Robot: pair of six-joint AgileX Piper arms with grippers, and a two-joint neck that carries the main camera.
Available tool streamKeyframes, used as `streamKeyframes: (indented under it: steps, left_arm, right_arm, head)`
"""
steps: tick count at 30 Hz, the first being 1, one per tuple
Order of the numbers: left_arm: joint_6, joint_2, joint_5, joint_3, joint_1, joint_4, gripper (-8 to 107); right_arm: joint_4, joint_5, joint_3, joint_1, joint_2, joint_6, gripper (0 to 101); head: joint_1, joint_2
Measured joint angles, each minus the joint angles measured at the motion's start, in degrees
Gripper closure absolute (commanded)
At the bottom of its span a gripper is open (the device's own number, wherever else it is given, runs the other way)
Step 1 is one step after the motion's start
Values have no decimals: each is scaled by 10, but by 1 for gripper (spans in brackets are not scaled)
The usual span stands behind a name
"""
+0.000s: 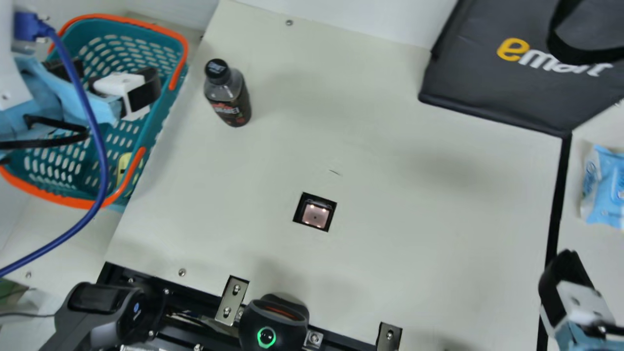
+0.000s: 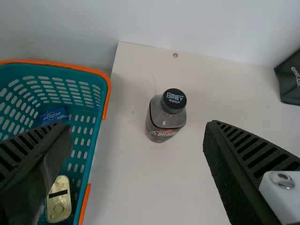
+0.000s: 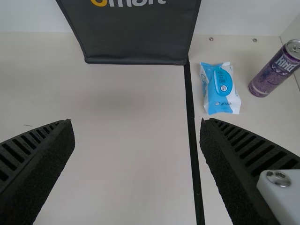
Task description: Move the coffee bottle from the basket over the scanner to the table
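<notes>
On the bench (image 1: 404,156), toward its far left corner and just beside the basket (image 1: 92,201), the coffee bottle (image 1: 228,92) stands upright, dark, with a black cap. The scanner (image 1: 315,214), a small square window with lights glowing inside, is set into the bench nearer the front and well apart from the bottle. The left gripper (image 1: 114,75) is over the teal, orange-rimmed basket; its fingers are spread wide, with nothing held between them. A yellow tin (image 2: 58,199) and a small blue packet (image 2: 54,116) lie in the basket. At the near right, the right gripper (image 1: 568,273) also has its fingers wide apart, holding nothing. A large dark bag (image 1: 487,92) sits at the far right, its lower corner meeting a black strip (image 3: 191,117) that runs toward the front. Beyond that strip are a blue and white pack of wipes (image 3: 219,89) and, near it, a purple drink can (image 3: 274,72) (its silver top catches the eye at the edge of the right wrist view).
</notes>
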Motion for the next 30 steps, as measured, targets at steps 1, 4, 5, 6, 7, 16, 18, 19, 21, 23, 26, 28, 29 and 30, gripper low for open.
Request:
streamKeyframes:
  steps: [1,4,5,6,7,16,18,19,21,23,26,28,29,30]
  left_arm:
    - [0,0,0,0,0,0,9]
    - [0,0,0,0,0,0,9]
    - [0,0,0,0,0,0,9]
    - [0,0,0,0,0,0,9]
    - [0,0,0,0,0,0,9]
    - [-1,3,-2,0,-2,1,9]
    - [-1,8,-3,1,-8,3,9]
    - [-1,13,-8,3,-14,4,9]
    - [-3,23,-15,7,-26,10,9]
    - [-10,37,-26,11,-42,19,9]
    - [-25,61,-46,19,-68,34,9]
    - [-36,76,-57,22,-86,44,9]
    - [-43,84,-63,23,-96,50,9]
    - [-48,91,-69,24,-105,53,9]
  right_arm:
    - [0,0,0,0,0,0,6]
    - [0,-1,0,0,0,0,6]
    - [0,-1,0,0,0,0,6]
    - [0,-1,0,0,0,0,6]
    - [0,-1,0,0,0,0,6]
    - [0,-1,0,0,0,0,6]
    - [0,-1,0,0,0,0,6]
    - [0,-1,0,0,0,0,6]
    - [0,-1,0,0,0,0,6]
    - [0,-1,0,0,0,0,6]
    - [0,-1,0,0,0,0,6]
    - [0,-1,0,0,0,0,6]
    - [0,-1,0,0,0,0,6]
    - [0,-1,0,0,0,0,6]
  head:
    - [0,-13]
    - [0,-52]
    - [-1,-66]
    - [0,-81]
    - [0,-95]
    - [0,-131]
    - [0,-131]
    - [0,-131]
    - [-1,-131]
    - [0,-131]
    - [-1,-131]
    - [0,-131]
    - [0,-131]
    - [0,-131]
